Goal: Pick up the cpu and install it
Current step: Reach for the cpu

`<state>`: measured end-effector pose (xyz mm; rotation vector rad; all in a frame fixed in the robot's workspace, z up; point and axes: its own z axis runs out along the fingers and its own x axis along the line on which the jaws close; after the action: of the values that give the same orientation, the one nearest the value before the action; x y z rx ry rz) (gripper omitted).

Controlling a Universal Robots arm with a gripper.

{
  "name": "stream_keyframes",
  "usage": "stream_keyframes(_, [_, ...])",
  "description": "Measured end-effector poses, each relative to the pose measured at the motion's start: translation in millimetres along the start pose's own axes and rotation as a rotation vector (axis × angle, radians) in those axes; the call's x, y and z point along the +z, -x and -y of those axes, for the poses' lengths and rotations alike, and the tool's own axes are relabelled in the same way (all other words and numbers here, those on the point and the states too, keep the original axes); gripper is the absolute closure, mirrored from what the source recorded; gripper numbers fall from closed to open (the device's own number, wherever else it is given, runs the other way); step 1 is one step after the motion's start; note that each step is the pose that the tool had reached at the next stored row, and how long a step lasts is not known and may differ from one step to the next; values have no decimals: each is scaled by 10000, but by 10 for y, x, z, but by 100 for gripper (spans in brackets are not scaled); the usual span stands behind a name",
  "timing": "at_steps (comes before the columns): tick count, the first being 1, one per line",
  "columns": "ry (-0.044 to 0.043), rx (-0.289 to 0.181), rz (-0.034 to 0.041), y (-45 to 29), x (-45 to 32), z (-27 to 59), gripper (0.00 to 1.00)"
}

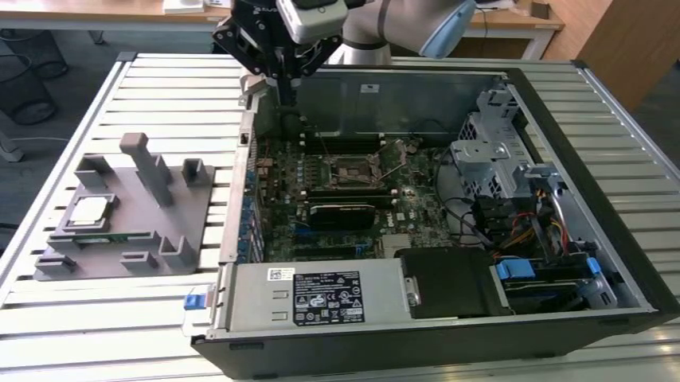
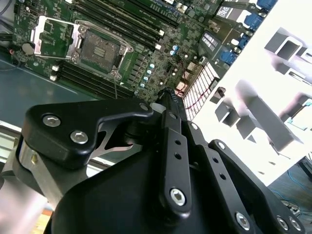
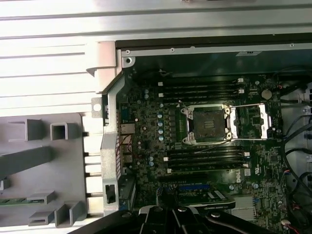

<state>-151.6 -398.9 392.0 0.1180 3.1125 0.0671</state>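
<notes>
Arm (image 1: 420,24) up over computer case (image 1: 425,91) edge, pincer (image 1: 285,99) pointing straight down, tips pressed together, empty. cpu (image 1: 87,210) sits in grey holder (image 1: 149,216), well apart.

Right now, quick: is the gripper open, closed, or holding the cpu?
Gripper: shut, holding nothing, hanging over the computer case.
The cpu lies on the grey fixture.

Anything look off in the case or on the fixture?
Nothing stands out. The cpu lies flat on the grey fixture, and the motherboard socket is empty with its load frame swung open, as an install needs.
</notes>
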Motion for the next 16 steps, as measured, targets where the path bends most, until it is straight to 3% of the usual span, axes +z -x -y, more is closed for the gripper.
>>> stream_keyframes(16, [0, 0, 0, -95, 11, 8, 89])
